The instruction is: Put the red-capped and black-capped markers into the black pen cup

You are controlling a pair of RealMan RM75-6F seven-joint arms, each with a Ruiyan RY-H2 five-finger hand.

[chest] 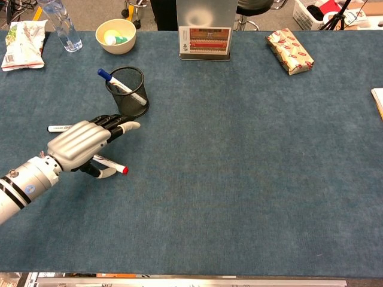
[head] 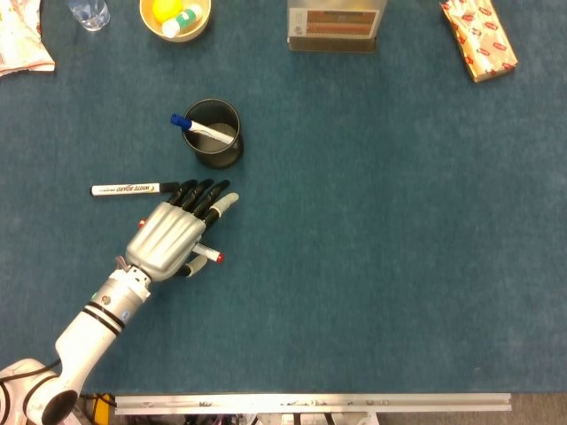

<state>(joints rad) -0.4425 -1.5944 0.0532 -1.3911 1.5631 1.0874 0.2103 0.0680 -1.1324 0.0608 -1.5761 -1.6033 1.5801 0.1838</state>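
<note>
- Left hand (head: 170, 237) sits over the left part of the table (head: 372, 230), palm down, fingers stretched toward the far edge; the silver back of the hand faces up.
- Red-capped marker (chest: 114, 165) lies under the palm. Its red cap end pokes out on the thumb side, and a speck of red shows at the opposite side in the head view. The thumb curls beside the barrel; whether the marker is actually gripped or merely covered cannot be told.
- Black-capped marker (head: 133, 189) lies flat on the table, further toward the left edge, parallel to the near edge. The hand's dark fingertips (head: 197, 194) overlap its cap end; contact is unclear.
- Black pen cup (head: 214, 133) stands upright just beyond the fingertips, toward the far edge, apart from the hand. A blue-capped marker (head: 199, 127) leans inside it, cap up and pointing left.
- Right hand appears in neither view.
- Far-left corner: yellow bowl (chest: 115, 36), water bottle (chest: 61, 25), snack packet (chest: 23, 45). Far edge, middle: sign holder (chest: 205, 37). Far right: wrapped package (chest: 289, 51).
</note>
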